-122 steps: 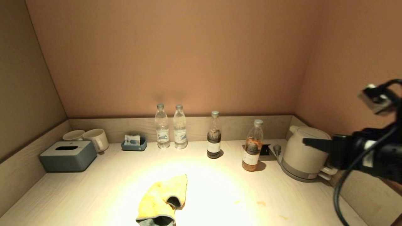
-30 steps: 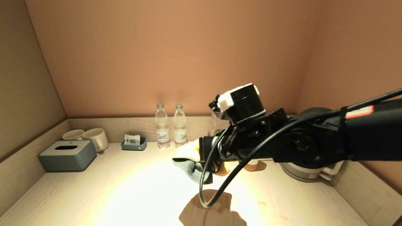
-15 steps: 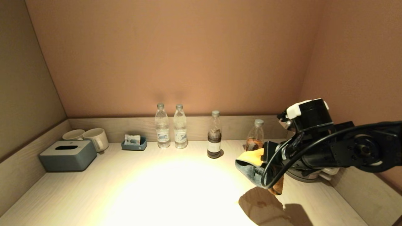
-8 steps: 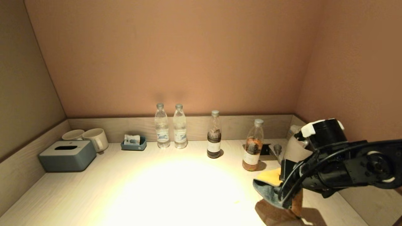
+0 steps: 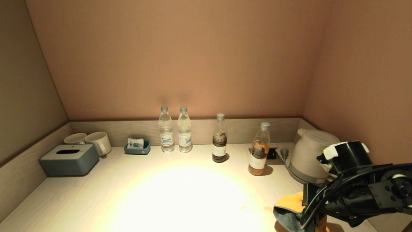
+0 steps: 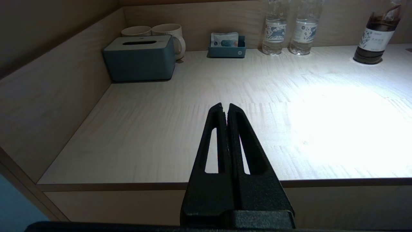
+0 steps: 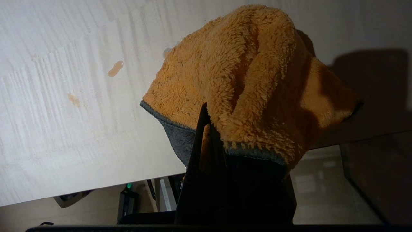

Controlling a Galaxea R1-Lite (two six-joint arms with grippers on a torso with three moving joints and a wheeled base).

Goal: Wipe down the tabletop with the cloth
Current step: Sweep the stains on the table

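cloth (image 7: 244, 74): hanging bunched from the right gripper above the near right part of the desk, orange pile facing outward, dark grey edging and underside showing along the lower fold; also showing in the head view (image 5: 291, 206) in front of the kettle.
right gripper (image 5: 310, 209): holding the cloth over the desk's near right corner, fingers (image 7: 201, 141) clamping shut on a fold of it, mostly buried under the fabric.
desk (image 5: 180, 193): lying pale and wood-grained under a bright pool of light, carrying small orange stains (image 7: 115, 68) just beside the hanging cloth.
left gripper (image 6: 225, 111): hovering off the near left edge of the desk, fingers pressing together, gripping nothing.
kettle (image 5: 310, 154): standing at the back right, just behind the right arm.
bottles: two clear ones (image 5: 175, 130) standing side by side at the back wall, a dark one (image 5: 220, 138) and an amber one (image 5: 259, 149) standing further right.
tissue box (image 5: 69, 159): sitting at the far left, with two mugs (image 5: 90, 141) behind it and a small blue tray (image 5: 137, 147) nearby.
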